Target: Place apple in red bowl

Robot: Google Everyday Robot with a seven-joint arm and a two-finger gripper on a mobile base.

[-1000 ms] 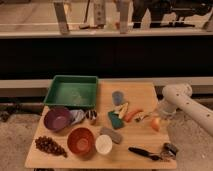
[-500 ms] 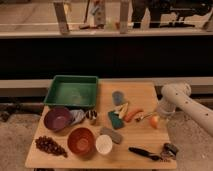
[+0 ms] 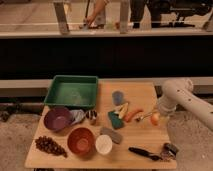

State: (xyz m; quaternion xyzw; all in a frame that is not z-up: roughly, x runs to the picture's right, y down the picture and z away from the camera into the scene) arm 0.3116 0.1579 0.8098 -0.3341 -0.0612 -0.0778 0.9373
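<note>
Fingers (image 3: 158,116) shut above apple (image 3: 154,119), well right of red bowl (image 3: 81,142).

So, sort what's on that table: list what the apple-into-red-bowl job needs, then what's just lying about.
For the job:
apple, far right
gripper, shut above the apple
red bowl, front left, empty

Just lying about:
purple bowl
green tray
carrot
white cup
grapes
black tool
</note>
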